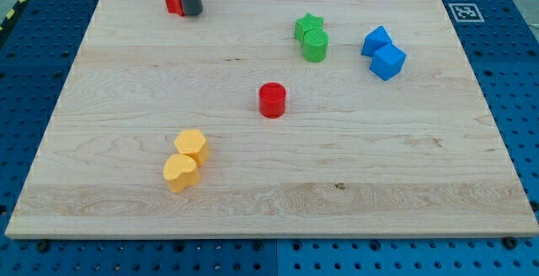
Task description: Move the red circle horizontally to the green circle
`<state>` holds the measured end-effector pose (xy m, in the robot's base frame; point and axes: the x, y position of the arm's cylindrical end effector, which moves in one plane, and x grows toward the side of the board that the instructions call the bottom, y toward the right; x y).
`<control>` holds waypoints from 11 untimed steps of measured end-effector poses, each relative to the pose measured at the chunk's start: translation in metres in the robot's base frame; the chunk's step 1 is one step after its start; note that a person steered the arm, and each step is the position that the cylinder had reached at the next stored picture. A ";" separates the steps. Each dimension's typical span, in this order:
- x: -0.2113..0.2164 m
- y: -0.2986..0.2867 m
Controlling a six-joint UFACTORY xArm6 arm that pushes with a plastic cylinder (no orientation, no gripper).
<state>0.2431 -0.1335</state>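
The red circle (272, 100) is sitting near the middle of the desk (421, 175), well apart from the green circle (315, 46) up toward the view's right. It is looking light, stiff and likely to slide; I am judging its left side the place to push. My tip (193, 13) is resting far off at the view's top, beside another red block (173, 0). I am carrying no fingers, only a rod.
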 end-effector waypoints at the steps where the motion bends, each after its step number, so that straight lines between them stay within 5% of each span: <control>1: -0.003 0.006; 9: -0.032 -0.020; 11: 0.005 0.026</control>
<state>0.2478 -0.1072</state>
